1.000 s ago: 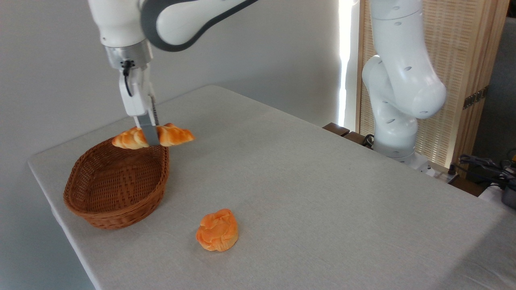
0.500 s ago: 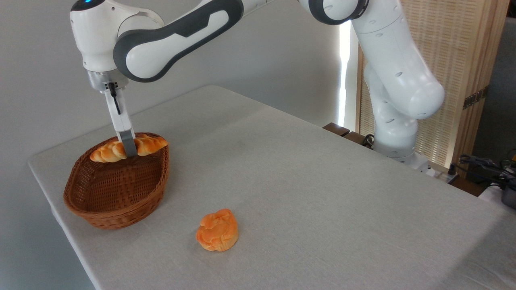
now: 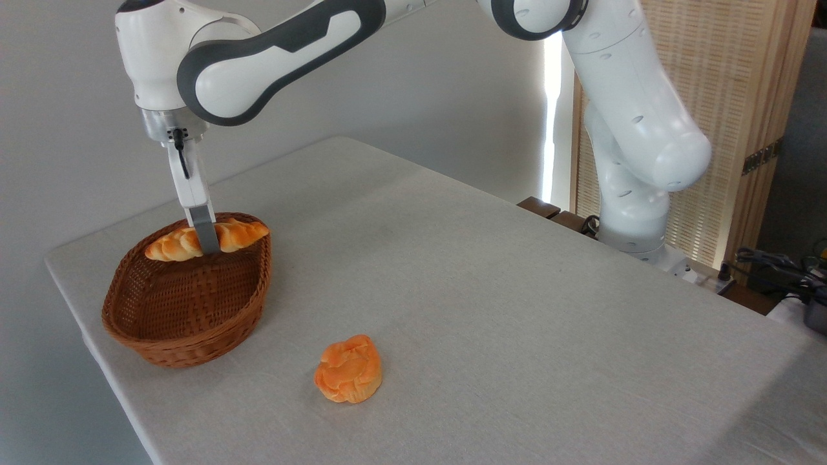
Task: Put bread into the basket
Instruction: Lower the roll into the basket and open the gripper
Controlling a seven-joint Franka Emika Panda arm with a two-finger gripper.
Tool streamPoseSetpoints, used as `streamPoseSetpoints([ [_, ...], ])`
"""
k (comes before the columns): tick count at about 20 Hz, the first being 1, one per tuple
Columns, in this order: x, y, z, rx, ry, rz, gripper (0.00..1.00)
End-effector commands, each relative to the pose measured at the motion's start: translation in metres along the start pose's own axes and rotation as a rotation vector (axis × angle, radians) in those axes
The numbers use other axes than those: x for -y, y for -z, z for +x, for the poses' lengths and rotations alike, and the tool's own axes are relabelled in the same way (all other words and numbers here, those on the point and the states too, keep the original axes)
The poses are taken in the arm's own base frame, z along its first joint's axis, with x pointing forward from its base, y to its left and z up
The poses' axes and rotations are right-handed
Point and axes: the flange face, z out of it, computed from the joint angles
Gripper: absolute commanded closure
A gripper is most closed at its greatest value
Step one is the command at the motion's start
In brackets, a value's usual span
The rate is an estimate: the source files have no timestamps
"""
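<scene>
Nearest you, at about six o'clock on the table [image 3: 491, 310], sits the round orange bun [image 3: 348, 368], well apart from the work and no part of this job; leave it where it is.

Behind it, toward nine o'clock, is the basket [image 3: 187, 326], with nothing resting on its visible floor.

At the basket's far end, around eleven o'clock from the bun, the gripper [image 3: 208, 240] is clamped across the middle of the bread [image 3: 205, 239]. The loaf hangs level and crosswise at about rim height, its right tip close to the far right edge of the wicker. Whether that tip touches the rim you cannot tell from this angle.

By the look of it you are in the placing step: the loaf is over the basket but not yet set down.

The next move calls for opening the fingers to let it drop into the basket. Mind the right tip, since it could catch on the rim and tilt the loaf. Part the fingers now, with the bread at about rim height, then lift straight up.
</scene>
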Motion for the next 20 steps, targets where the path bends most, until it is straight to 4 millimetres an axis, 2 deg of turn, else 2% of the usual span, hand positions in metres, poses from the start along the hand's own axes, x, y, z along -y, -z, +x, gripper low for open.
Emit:
streamPoseSetpoints([
  [1, 0.000, -0.001, 0.006, 0.005, 0.007, 0.016, 0.00],
  [6, 0.004, 0.004, 0.004, 0.001, 0.013, 0.025, 0.00],
  [8, 0.006, 0.012, 0.007, -0.015, 0.013, 0.034, 0.00],
  [17, 0.008, 0.015, 0.006, -0.016, 0.019, 0.038, 0.00],
  [20, 0.012, 0.024, 0.002, -0.021, 0.028, 0.044, 0.00],
])
